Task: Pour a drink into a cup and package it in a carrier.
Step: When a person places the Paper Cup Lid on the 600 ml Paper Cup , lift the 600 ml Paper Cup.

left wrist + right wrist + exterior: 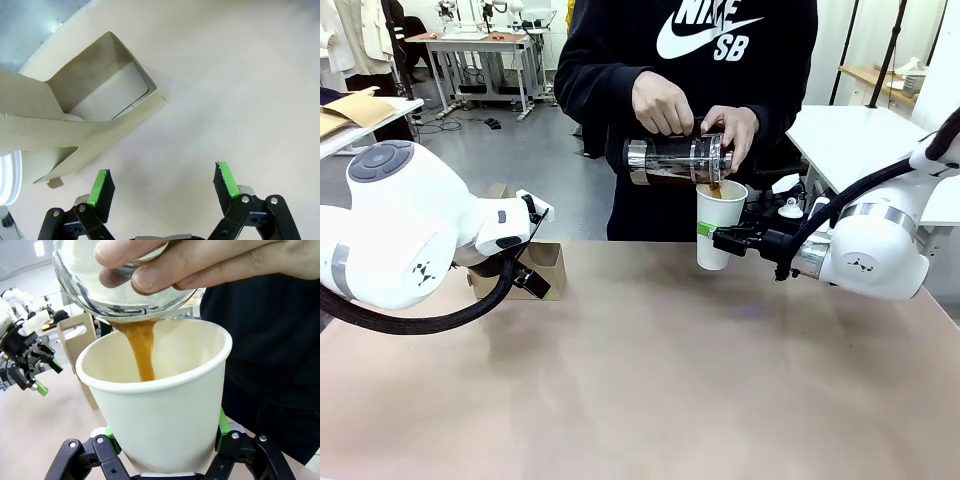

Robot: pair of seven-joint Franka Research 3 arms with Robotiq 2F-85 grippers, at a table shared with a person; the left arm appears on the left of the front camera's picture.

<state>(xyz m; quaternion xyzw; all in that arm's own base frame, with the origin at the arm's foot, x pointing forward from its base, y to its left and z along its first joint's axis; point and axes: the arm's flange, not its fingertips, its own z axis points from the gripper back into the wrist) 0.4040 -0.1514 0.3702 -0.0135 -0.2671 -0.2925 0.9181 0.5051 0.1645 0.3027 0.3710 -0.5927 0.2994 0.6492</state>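
A person's hand [662,102] tips a clear glass press jug [675,160] over the white paper cup [720,225]. The dark brown drink [142,352] streams from the jug [115,280] into the lidless cup [160,405]. My right gripper [717,236] is shut on the cup's lower part above the table's far edge; its green pads [222,427] press the cup's sides. The brown cardboard carrier [548,268] stands at the table's far left. My left gripper [162,182] hangs open just beside the carrier [100,110], touching nothing.
The beige table [640,380] stretches bare across the front and middle. The person stands at the far edge behind the cup. A white table [840,135] stands at the back right, behind my right arm.
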